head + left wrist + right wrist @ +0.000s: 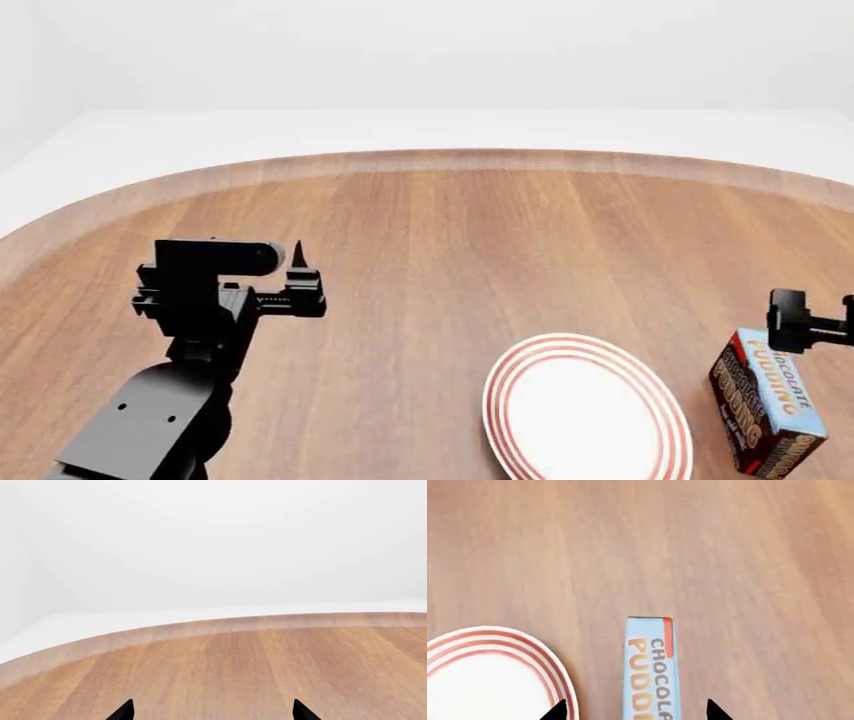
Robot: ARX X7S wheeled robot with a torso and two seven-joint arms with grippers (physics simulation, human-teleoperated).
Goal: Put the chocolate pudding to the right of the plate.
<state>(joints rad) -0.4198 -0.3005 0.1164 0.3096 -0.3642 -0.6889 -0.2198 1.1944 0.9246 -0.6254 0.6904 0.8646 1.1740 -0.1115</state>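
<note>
The chocolate pudding [771, 400], a carton with dark brown sides and a light blue top, stands on the table just right of the plate [587, 415], a white plate with red rings. My right gripper [814, 322] hovers over the carton's far end, open. In the right wrist view its black fingertips [557, 711] straddle the carton [650, 670] with a gap on each side, and the plate's rim [554, 672] lies beside one tip. My left gripper [296, 268] is open and empty over bare table at the left, and it also shows in the left wrist view [213, 712].
The round wooden table [467, 240] has a raised curved rim at the back [200, 627]. White floor and walls lie beyond it. The left arm [160, 420] reaches in from the lower left.
</note>
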